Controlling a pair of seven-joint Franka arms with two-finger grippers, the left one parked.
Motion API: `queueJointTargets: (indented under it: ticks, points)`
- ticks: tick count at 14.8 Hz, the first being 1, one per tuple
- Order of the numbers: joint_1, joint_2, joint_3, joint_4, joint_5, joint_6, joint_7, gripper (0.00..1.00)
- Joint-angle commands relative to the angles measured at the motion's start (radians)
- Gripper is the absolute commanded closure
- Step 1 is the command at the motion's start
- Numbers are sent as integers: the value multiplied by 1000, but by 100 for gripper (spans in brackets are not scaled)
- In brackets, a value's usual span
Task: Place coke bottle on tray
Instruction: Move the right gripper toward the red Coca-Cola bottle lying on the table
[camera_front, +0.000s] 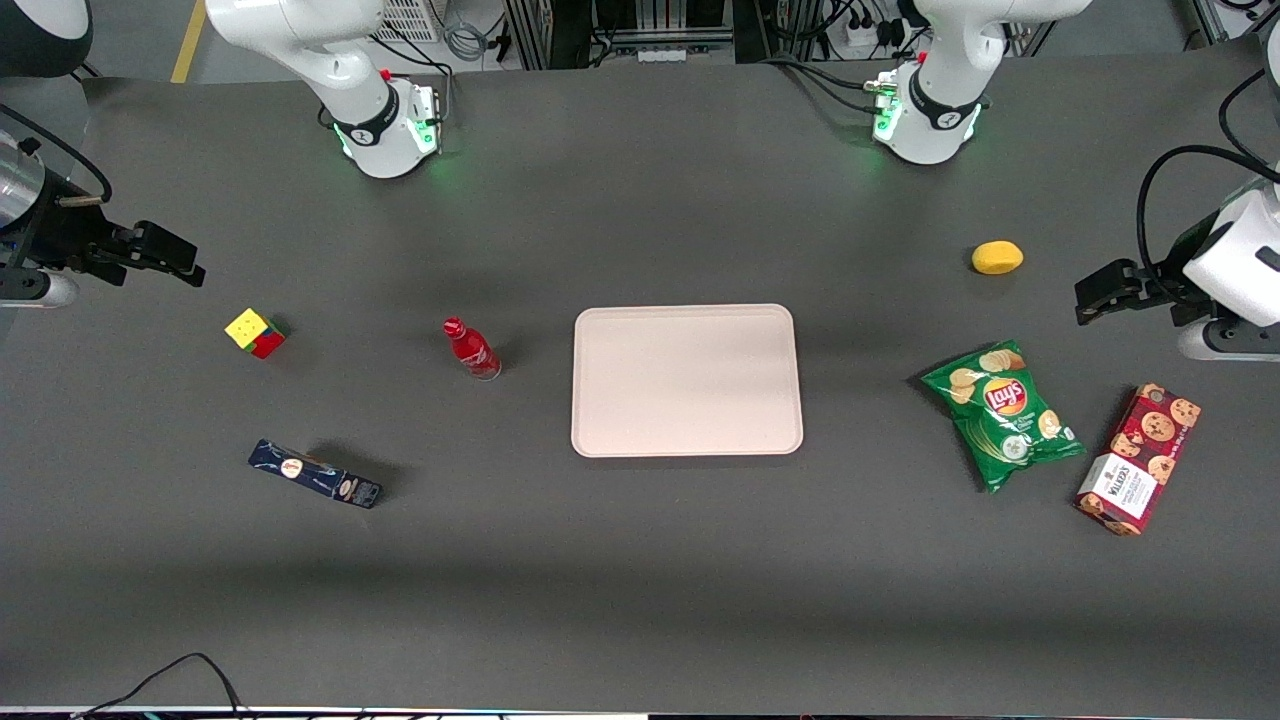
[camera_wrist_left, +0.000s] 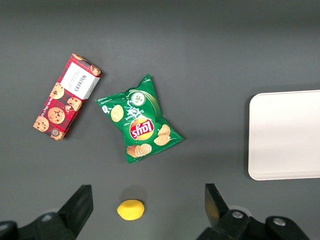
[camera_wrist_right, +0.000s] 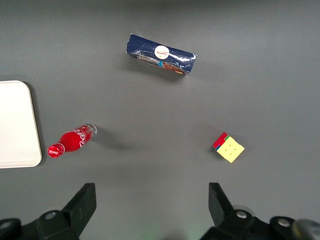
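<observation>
The coke bottle (camera_front: 472, 349), small and red with a red cap and white script, lies on its side on the dark table beside the tray, toward the working arm's end. It also shows in the right wrist view (camera_wrist_right: 74, 140). The tray (camera_front: 686, 380) is large, flat and pale pink and has nothing on it; its edge shows in the right wrist view (camera_wrist_right: 17, 125). My right gripper (camera_front: 195, 262) hangs above the table at the working arm's end, well apart from the bottle. It is open and holds nothing (camera_wrist_right: 151, 192).
A Rubik's cube (camera_front: 255, 332) and a dark blue snack packet (camera_front: 315, 473) lie near the working arm's end. A yellow lemon (camera_front: 997, 257), a green Lay's bag (camera_front: 1003, 412) and a red cookie box (camera_front: 1138, 458) lie toward the parked arm's end.
</observation>
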Motion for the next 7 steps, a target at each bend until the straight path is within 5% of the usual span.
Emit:
queueJointTargets:
  ticks: [1, 7]
  points:
    - [-2, 14, 1, 23, -14, -15, -15, 0]
    - [7, 56, 52, 42, 12, -2, 0, 0]
